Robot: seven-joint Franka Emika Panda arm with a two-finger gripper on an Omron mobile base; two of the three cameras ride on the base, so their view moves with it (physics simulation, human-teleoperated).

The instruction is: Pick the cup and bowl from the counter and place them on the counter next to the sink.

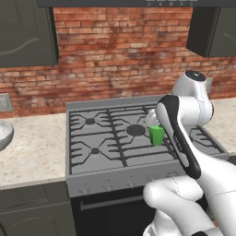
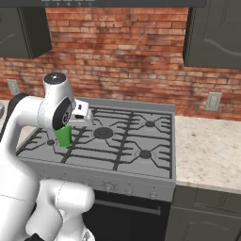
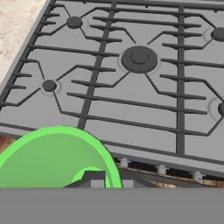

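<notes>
Hanging above the grey stove top (image 1: 115, 138), the cup (image 1: 156, 135) was lifted clear of the grates, presumably so it could be carried across toward the sink side without snagging. The bowl (image 1: 3, 134) sat on the counter (image 1: 32, 152) at the far left, untouched. The gripper (image 3: 94, 180) was clamped on the cup's rim, its fingers nearly together, one tip inside the green wall.

Green cup (image 2: 64, 136) hangs from the arm's hand over the grey stove (image 2: 122, 141) left side, upright. Beige counter (image 2: 207, 150) right of stove, brick wall behind.
</notes>
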